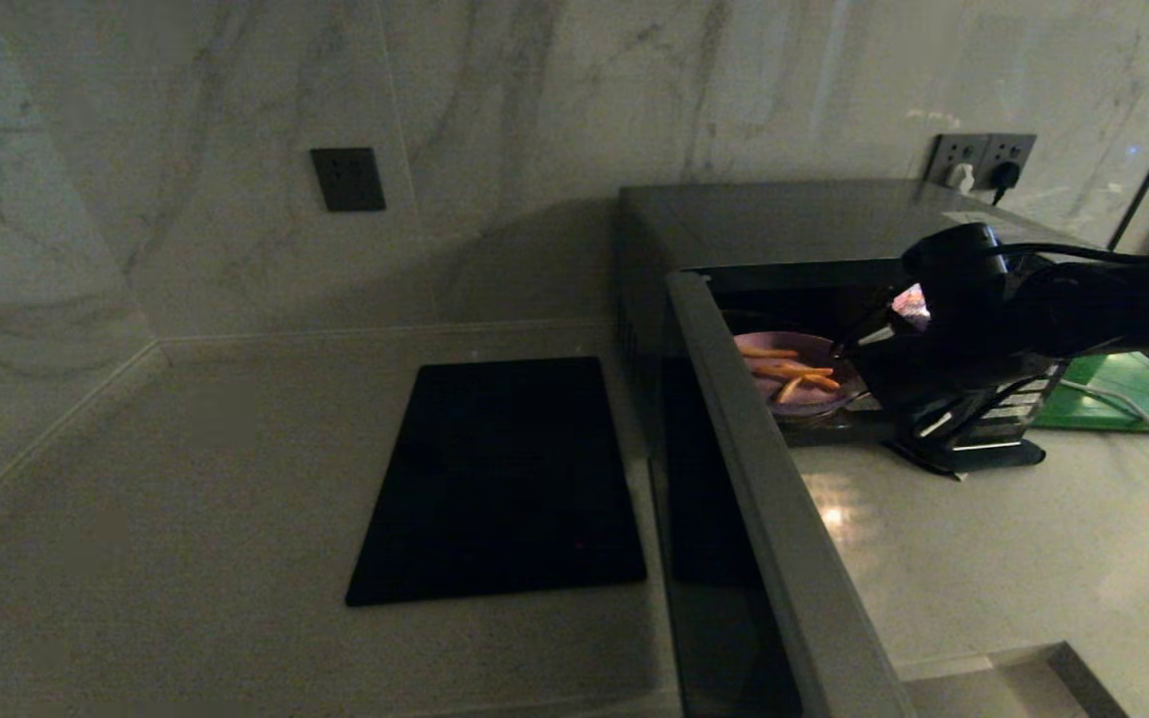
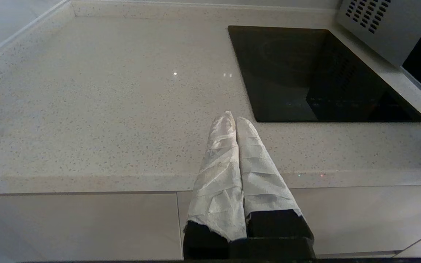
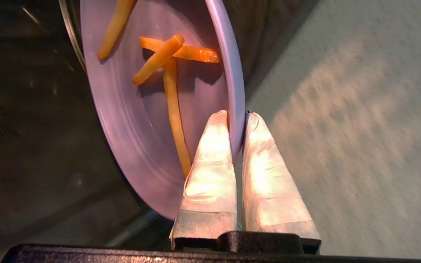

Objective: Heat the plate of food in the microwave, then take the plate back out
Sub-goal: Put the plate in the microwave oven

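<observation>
- Jaws, right gripper (image 3: 236,117): pinching the near-right rim of the plate of food (image 3: 148,120), one taped finger (image 3: 210,160) over the top face, the other under the rim.
- Jaws, left gripper (image 2: 232,120): pressed together on nothing, parked over the near edge of the countertop (image 2: 86,109), left of the black panel (image 2: 316,73); idle.
- Plate of food, location: at the mouth of the microwave (image 1: 794,214), in the open cavity at its front edge, with the door (image 1: 784,499) swung out toward the near side on the left.
- Contents: a few loose fries (image 3: 175,109), one running right up beside the upper finger.
- Nearby: green board (image 1: 1128,394) on the counter to the right of the oven; wall socket (image 1: 983,160) behind it, far right.
- Risk, thin grip: hold is on the rim alone at one side, so the plate's far side is likely unsupported; a quick lift could let it pivot in the fingers and sag.
- Risk, spill: any tilt would probably slide the unsecured fries off the low edge.
- Risk, collision: plate or wrist could clip the cavity frame or the open door if the path drifts left.
- Risk, slip: smooth rim against the taped pads may creep out under jerk.
- Whether the plate is going in or coming out cannot be told.
</observation>
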`<state>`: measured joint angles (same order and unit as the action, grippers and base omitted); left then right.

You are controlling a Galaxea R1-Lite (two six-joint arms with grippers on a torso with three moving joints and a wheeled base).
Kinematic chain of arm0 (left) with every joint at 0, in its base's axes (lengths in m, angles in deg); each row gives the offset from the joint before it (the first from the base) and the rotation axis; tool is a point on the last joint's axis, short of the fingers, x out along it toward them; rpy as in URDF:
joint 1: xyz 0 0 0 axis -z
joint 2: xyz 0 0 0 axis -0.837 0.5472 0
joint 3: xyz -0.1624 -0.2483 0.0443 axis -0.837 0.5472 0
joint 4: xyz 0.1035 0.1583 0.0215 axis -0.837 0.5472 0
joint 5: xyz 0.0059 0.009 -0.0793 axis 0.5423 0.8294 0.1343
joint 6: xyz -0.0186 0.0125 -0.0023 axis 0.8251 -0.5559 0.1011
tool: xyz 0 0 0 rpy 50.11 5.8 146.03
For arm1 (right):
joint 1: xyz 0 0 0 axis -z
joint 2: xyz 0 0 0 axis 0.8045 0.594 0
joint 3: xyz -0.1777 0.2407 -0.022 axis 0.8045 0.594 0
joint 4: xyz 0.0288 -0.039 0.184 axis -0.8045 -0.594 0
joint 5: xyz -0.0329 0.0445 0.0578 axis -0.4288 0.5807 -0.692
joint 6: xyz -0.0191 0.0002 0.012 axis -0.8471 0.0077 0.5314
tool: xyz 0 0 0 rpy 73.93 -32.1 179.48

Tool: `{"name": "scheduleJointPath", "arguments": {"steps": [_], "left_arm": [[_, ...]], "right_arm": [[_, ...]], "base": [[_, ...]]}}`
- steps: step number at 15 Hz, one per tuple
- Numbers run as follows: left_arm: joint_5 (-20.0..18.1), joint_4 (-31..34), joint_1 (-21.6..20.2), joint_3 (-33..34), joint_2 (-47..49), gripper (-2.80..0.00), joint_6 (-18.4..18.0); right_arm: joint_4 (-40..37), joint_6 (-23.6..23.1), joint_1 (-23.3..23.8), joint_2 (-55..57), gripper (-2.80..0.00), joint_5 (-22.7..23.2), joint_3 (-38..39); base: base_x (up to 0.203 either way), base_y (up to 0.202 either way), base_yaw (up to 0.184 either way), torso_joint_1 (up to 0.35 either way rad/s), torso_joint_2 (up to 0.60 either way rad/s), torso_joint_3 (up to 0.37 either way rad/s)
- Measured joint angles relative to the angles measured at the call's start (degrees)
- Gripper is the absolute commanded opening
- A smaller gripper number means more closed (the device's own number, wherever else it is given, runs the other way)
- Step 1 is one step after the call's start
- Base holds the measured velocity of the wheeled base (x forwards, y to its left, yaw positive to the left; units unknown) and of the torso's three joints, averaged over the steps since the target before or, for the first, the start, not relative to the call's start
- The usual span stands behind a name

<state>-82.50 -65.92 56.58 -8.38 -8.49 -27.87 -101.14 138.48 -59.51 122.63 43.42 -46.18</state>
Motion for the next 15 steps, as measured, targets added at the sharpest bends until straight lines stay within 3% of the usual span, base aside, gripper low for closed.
{"name": "scheduleJointPath", "arguments": {"steps": [15], "left_arm": [[-0.02, 0.0, 0.0, 0.0, 0.0, -2.8, 0.0]], "right_arm": [[3.04, -0.38, 3.19, 7.31, -2.8, 4.83, -8.95]], "base": [[0.0, 0.0, 0.0, 0.0, 0.0, 0.0]]}}
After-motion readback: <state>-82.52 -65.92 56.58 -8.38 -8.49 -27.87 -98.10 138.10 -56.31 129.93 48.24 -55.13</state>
